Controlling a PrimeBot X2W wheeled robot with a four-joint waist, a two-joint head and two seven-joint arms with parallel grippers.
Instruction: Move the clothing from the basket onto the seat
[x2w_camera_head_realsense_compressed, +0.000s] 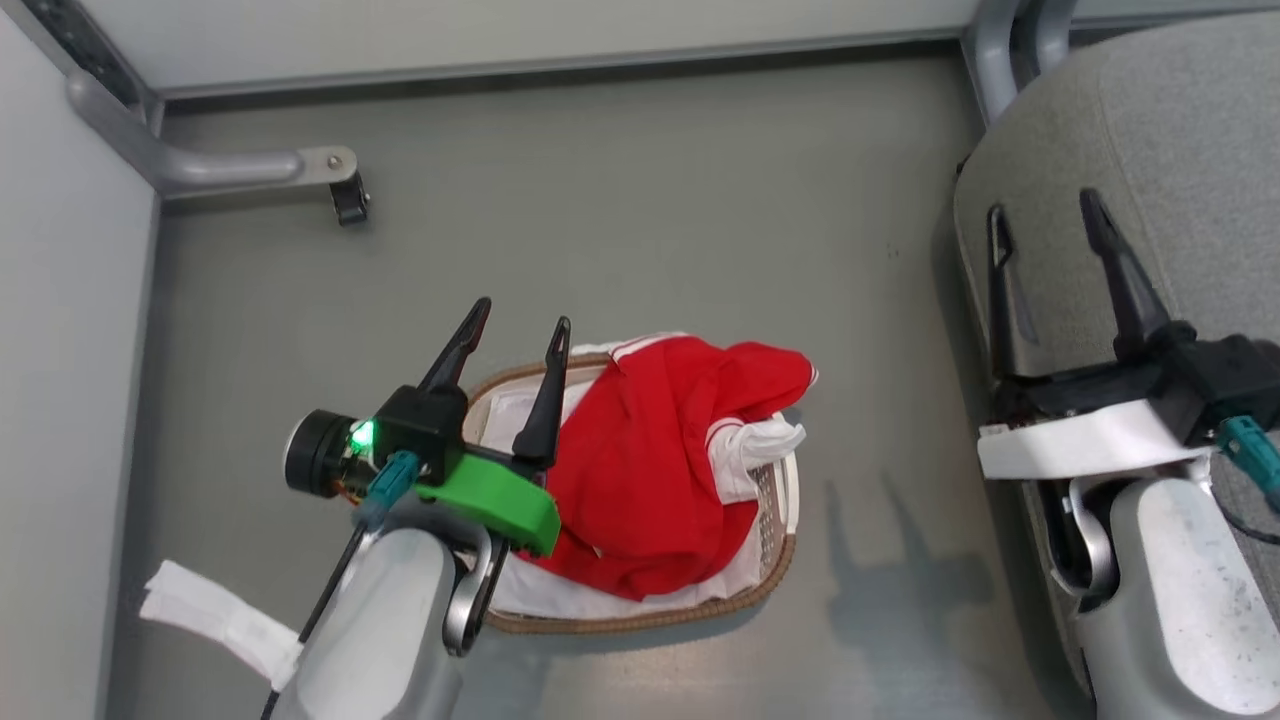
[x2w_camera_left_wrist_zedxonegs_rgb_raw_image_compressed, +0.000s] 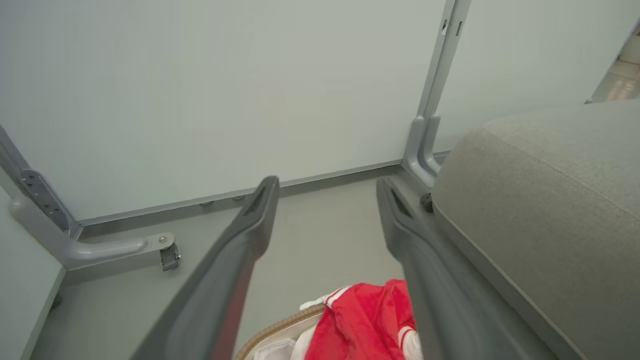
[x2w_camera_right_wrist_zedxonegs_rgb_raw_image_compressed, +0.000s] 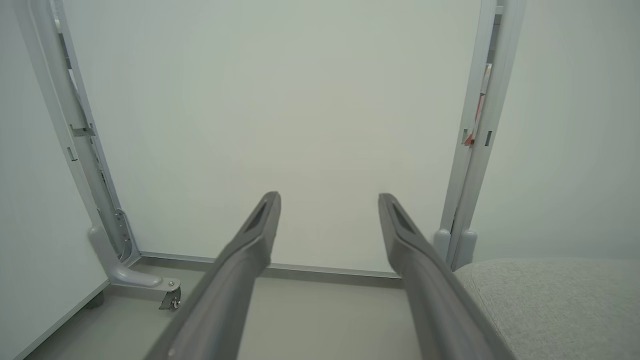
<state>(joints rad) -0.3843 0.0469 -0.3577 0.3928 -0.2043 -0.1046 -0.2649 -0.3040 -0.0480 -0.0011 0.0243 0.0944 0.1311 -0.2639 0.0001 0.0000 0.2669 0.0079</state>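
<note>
Red clothing (x2w_camera_head_realsense_compressed: 655, 460) with white trim bands lies heaped in the white basket (x2w_camera_head_realsense_compressed: 775, 545) with a brown woven rim, on the floor at centre; the red clothing (x2w_camera_left_wrist_zedxonegs_rgb_raw_image_compressed: 367, 325) also peeks in at the bottom of the left wrist view. My left gripper (x2w_camera_head_realsense_compressed: 522, 325) is open above the basket's left end, nothing between its fingers. My right gripper (x2w_camera_head_realsense_compressed: 1043, 215) is open over the front edge of the grey seat (x2w_camera_head_realsense_compressed: 1180, 130), empty. The seat (x2w_camera_left_wrist_zedxonegs_rgb_raw_image_compressed: 550, 200) fills the right of the left wrist view, and the seat (x2w_camera_right_wrist_zedxonegs_rgb_raw_image_compressed: 560, 300) shows at lower right in the right wrist view.
Pale partition walls enclose the grey floor (x2w_camera_head_realsense_compressed: 620, 230). A grey metal foot with a caster (x2w_camera_head_realsense_compressed: 345, 195) stands at the back left. Another frame post (x2w_camera_head_realsense_compressed: 1000, 50) rises by the seat's back corner. A white cloth strip (x2w_camera_head_realsense_compressed: 215, 615) hangs beside my left forearm.
</note>
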